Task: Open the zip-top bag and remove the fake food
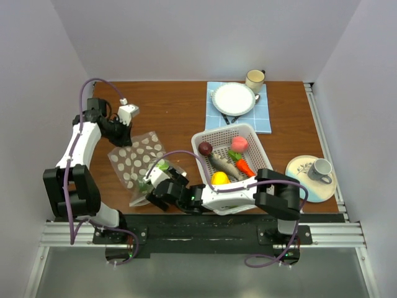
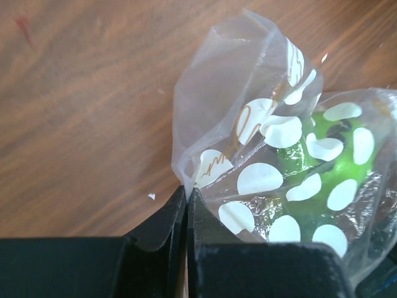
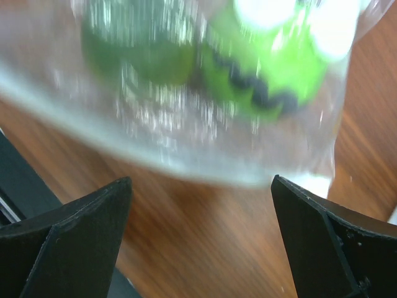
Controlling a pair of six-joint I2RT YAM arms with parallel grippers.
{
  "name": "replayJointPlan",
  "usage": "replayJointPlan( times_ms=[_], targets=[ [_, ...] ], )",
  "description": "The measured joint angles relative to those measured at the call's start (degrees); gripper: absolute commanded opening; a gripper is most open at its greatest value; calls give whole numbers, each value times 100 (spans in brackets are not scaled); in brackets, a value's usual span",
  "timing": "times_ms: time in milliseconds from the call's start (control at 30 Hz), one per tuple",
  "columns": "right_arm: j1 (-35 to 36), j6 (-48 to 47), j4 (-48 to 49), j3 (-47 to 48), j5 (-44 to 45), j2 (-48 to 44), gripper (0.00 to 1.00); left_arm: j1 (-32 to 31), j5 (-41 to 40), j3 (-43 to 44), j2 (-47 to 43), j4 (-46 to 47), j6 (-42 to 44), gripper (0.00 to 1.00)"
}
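Left end effector pinches the zip-top bag; right end effector gapes wide before blurred green fake food inside.

Zip-top bag — clear, crinkly, glossy plastic; table matt wood grain; basket — seemingly white plastic.

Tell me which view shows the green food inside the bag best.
Left wrist: the green food shows sharp through the zip-top bag. The right wrist view has it close but blurred; the top view shows only a green sliver under the plastic.
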Motion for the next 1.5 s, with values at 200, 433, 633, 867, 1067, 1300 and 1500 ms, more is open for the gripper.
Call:
replayJointPlan(
  times_ms=[200, 433, 633, 867, 1067, 1300, 1500],
  targets=[
    [-149, 96, 485, 334, -151, 234, 99, 2, -280, -402, 118, 214, -15, 4],
    [-232, 210, 737, 640, -509, 717, 99, -129, -616, -894, 256, 647, -63, 4],
    [-229, 330, 907, 671, -946, 868, 99, -420, -789, -1182, 275, 931, -208, 3],
    [-229, 437, 1182, 704, -1143, 872, 99, -660, -933, -1412, 332, 1239, -389, 2],
    [-210, 627, 1355, 881, -1397, 1054, 99, -708, -1128, -1700, 332, 1478, -487, 1],
    [-26, 841, 1154, 466, -1298, 581, 99, -708, -1370, -1910, 345, 1624, -496, 0],
    [109, 1143, 920, -96, -1248, -680, 90, -708, -1460, -1873, 481, 1757, -540, 0]
  ],
)
